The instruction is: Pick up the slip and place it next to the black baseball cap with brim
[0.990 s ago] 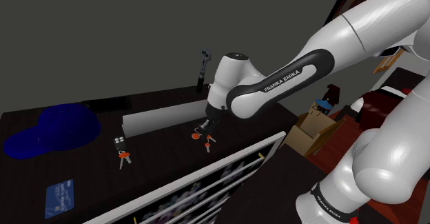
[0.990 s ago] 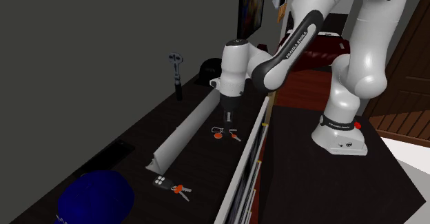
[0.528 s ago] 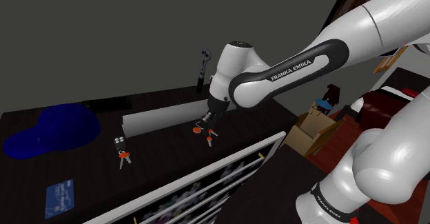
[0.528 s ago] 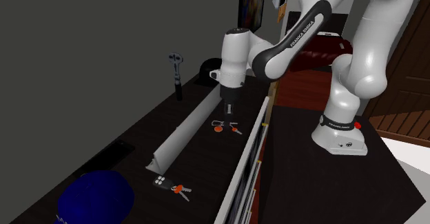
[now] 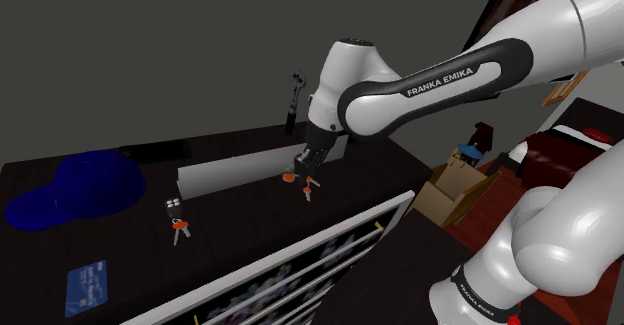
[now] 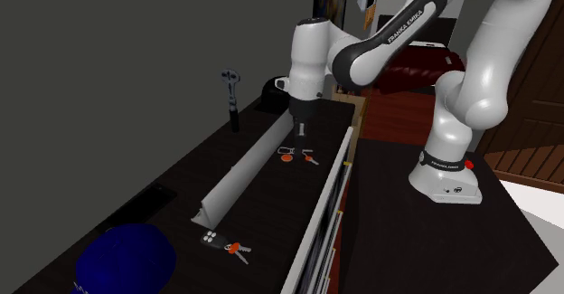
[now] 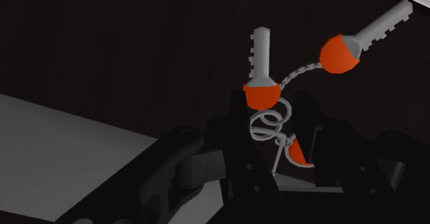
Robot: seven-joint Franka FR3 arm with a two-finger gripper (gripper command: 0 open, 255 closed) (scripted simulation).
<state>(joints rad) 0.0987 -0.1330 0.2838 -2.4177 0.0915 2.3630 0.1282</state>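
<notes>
Wrist view: claw (image 7: 275, 138) pinched on the ring of the orange-headed keys (image 7: 261, 93), its fingertips hard to make out.
Keys: dangling beside the white strip (image 5: 230, 168), over the table (image 5: 250, 225).
Cap: black cap (image 6: 274, 88) mostly hidden behind the arm (image 6: 389, 43).

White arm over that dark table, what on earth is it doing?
The white arm has its black tool shut on the ring of a bunch of orange-headed keys, which hang from it over the dark table. Another set of keys and a blue cap lie further along the table.
</notes>
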